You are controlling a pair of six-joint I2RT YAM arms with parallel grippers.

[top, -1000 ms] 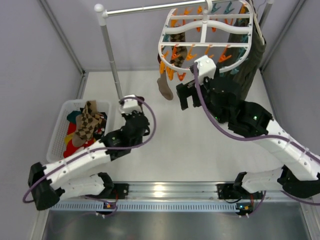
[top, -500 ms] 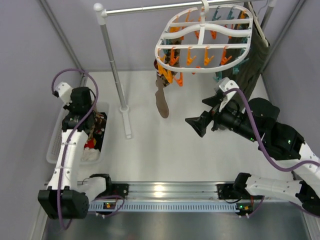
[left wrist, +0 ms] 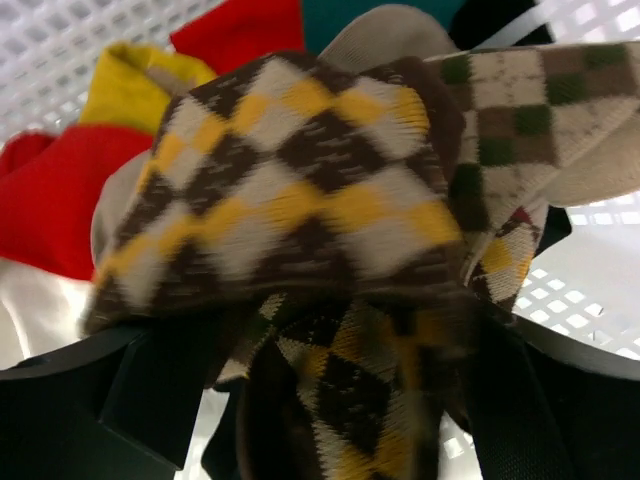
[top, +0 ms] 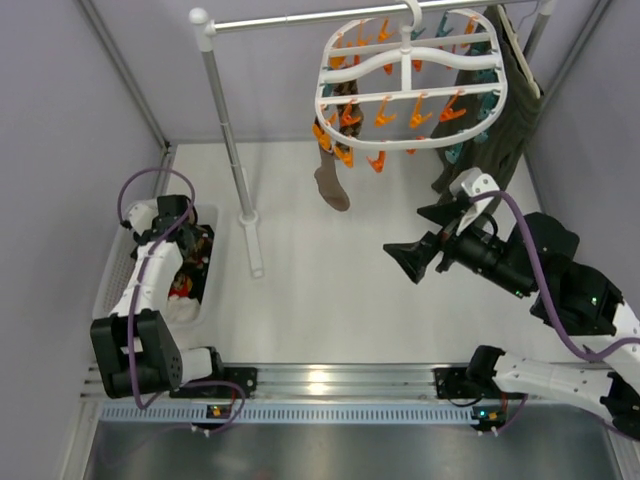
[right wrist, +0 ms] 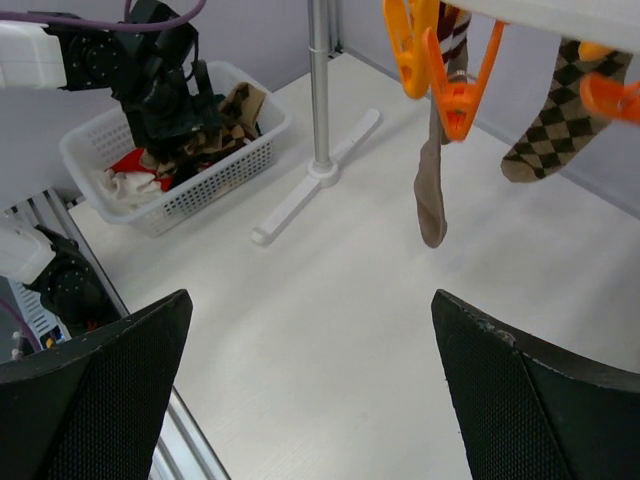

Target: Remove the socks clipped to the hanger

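1. Socks (top: 331,185) are still clipped to the hanger (top: 408,72) in the top view. The long brown one dangles from the orange clips (top: 345,150) at its left edge, and a darker patterned sock (top: 347,90) sits higher inside the rim. A second ago the right arm was up at those clips. Now it sits back from them, high over the desk (top: 320,310), with the right fingers (top: 408,258) spread wide and empty. The left arm has swung from mid-desk, by the rail stand (top: 225,120), to the basket (top: 108,290), and the left fingers (top: 190,240) point down into it. The hanger has also turned on its hook.

2. In the left wrist view, a yellow-diamond sock (left wrist: 300,200) lies bunched between the left fingers (left wrist: 150,400), on a heap of red, yellow and white cloth in the basket (left wrist: 600,300). The fingers stand well apart, so the sock is not yet gripped.

3. In the right wrist view, the right fingers (right wrist: 100,400) are far apart with only bare desk (right wrist: 320,330) between them. The brown sock (right wrist: 432,195), red-and-white striped near its top, hangs from an orange clip (right wrist: 460,95). The patterned sock (right wrist: 550,130), an argyle, hangs just behind it. The left hand seems to be after a sock in the basket and at least two remain on the hanger, so the right arm likely has to go back to the clips.
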